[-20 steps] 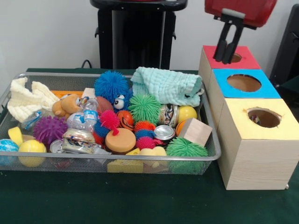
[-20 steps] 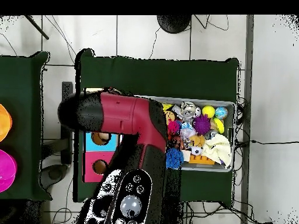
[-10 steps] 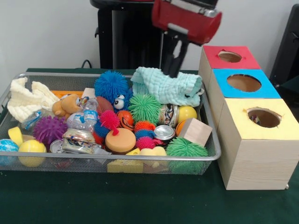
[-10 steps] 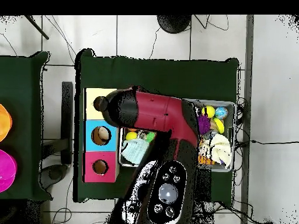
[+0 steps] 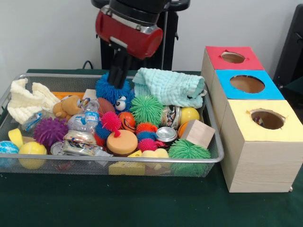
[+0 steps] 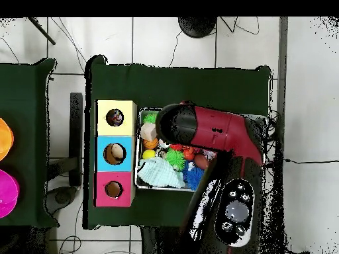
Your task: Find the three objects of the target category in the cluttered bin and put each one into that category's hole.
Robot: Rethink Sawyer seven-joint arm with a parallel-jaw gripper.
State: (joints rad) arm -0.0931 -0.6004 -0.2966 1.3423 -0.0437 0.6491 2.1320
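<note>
Over the wire bin [image 5: 214, 156], the gripper [image 5: 116, 76] is hanging with fingers together, empty, well above the blue spiky ball [image 5: 110, 89]. Target category is unclear. Risk, I judge: descending shut would shove that ball against the mint cloth [image 5: 168, 88].

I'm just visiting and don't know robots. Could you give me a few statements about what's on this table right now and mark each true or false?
1. The pincer is over the blue spiky ball. True.
2. The three boxes are topped red, blue and yellow. True.
3. The mint cloth lies on the table outside the mesh bin. False: it lies inside the bin.
4. The teddy bear sits in the yellow box. False: it is in the bin.
</note>
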